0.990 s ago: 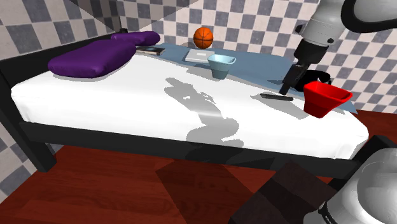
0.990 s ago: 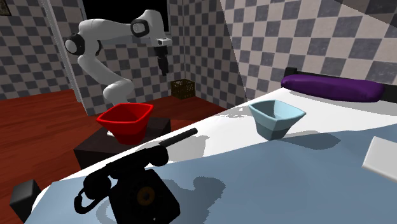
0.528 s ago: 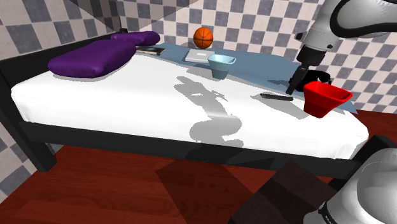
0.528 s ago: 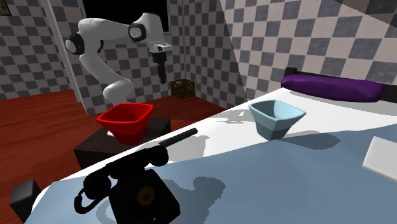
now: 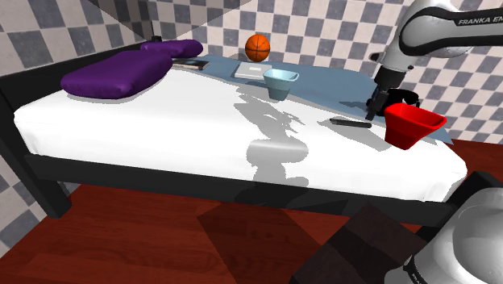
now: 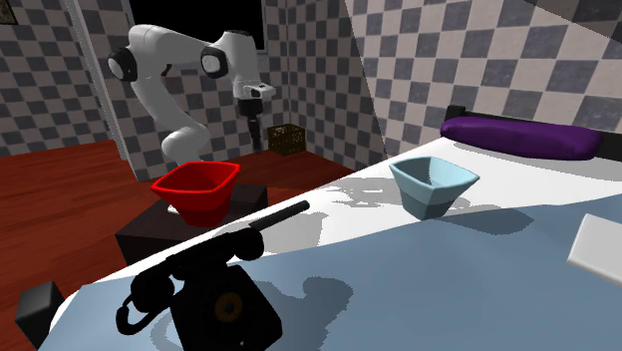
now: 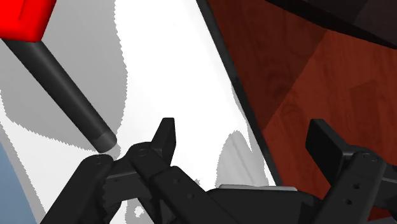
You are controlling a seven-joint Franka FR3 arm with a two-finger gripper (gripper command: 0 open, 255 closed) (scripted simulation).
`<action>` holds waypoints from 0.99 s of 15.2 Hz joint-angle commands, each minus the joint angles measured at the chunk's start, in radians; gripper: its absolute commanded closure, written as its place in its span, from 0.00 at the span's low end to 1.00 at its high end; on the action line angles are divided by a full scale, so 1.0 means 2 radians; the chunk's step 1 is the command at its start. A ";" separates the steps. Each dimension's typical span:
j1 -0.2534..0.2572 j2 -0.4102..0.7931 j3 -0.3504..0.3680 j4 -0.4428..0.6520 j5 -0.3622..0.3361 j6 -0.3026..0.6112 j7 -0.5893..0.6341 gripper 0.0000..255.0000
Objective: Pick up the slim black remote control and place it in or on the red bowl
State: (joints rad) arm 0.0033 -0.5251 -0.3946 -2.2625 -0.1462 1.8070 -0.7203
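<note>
since a second ago we've lowered our gripper (image 5: 376, 106), fingers (image 7: 167, 135) apart and empty, toward the slim black remote (image 5: 351, 123) lying on the white bed (image 5: 161, 129) beside the red bowl (image 5: 413, 127), so grasping and placing remain.

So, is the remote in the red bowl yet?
No, the remote lies flat on the white bed, just beside the bowl.
</note>
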 commanded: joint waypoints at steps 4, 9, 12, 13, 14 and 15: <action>0.012 0.088 -0.064 0.052 0.009 0.022 -0.106 0.00; 0.021 0.198 -0.121 0.125 0.052 0.034 -0.221 0.00; 0.014 0.274 -0.144 0.179 0.094 0.032 -0.294 0.00; 0.008 0.301 -0.149 0.199 0.110 0.030 -0.318 0.00; 0.001 0.328 -0.151 0.220 0.125 0.026 -0.341 0.00; -0.009 0.355 -0.151 0.242 0.140 0.022 -0.363 0.00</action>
State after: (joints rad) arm 0.0023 0.1284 -0.6910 -1.8245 0.1020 1.8600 -1.3925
